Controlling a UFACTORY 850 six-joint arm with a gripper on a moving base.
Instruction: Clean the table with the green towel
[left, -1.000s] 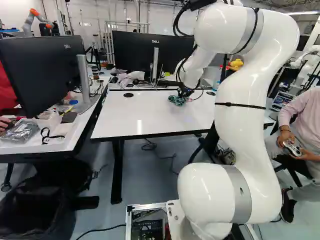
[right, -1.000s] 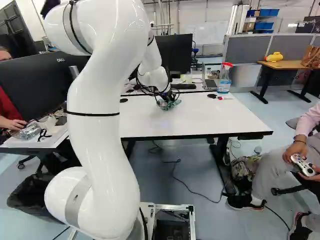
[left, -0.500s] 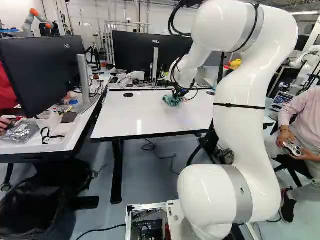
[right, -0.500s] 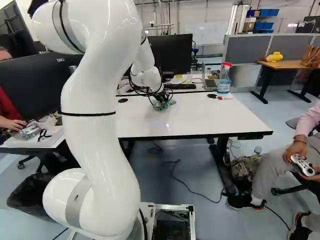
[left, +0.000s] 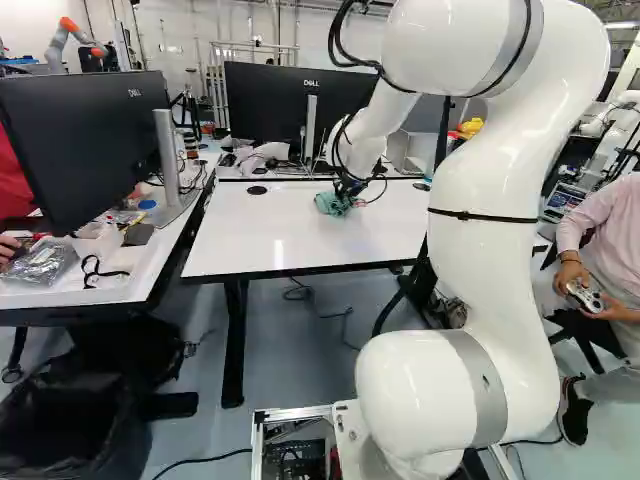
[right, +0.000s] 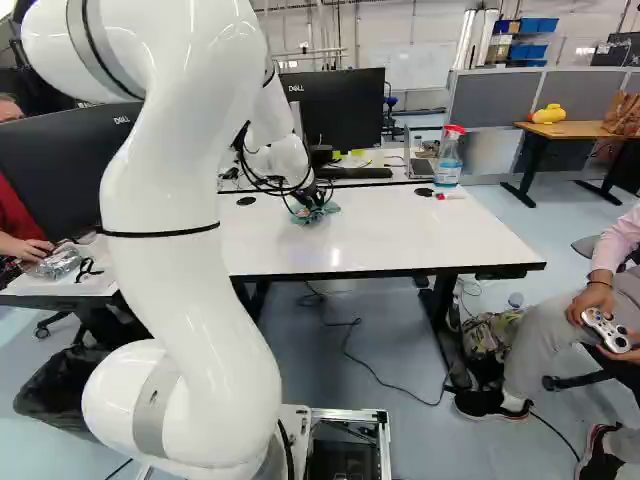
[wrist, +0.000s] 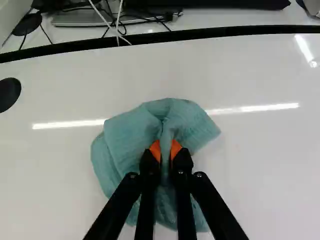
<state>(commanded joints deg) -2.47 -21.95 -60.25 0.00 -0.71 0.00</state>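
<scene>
A: What do we see in the left base view?

B: The green towel (left: 330, 204) sits in a small heap on the white table (left: 245, 240), nearer the far edge than the near edge. Our arm (left: 480, 270) goes up tall, bends over at the top, then comes down to the towel.

A: How will it feel to move?

B: Light and very soft, we think. It can't break, but it can bunch up, so we should push it flat and slide it slowly.

A: And the right base view?

B: Our arm leans over at the left there, with its end low at the towel. The spray bottle (right: 448, 160) stands well apart from it, by the far edge (we wouldn't want to bump that!).

A: Now the wrist view. What is our gripper (wrist: 165, 150) doing?

B: Its 2 fingers are almost together, with a little gap. A fold of towel is pinched in that gap, between the 2 orange pads (wrist: 155, 151). The fingers reach over the towel, and cloth spreads out all around their tips.

A: Is that a good place to hold it?

B: We think so. It's near the middle, so the loose sides can rub the table. If we held just 1 corner, the rest might drag behind us.
</scene>
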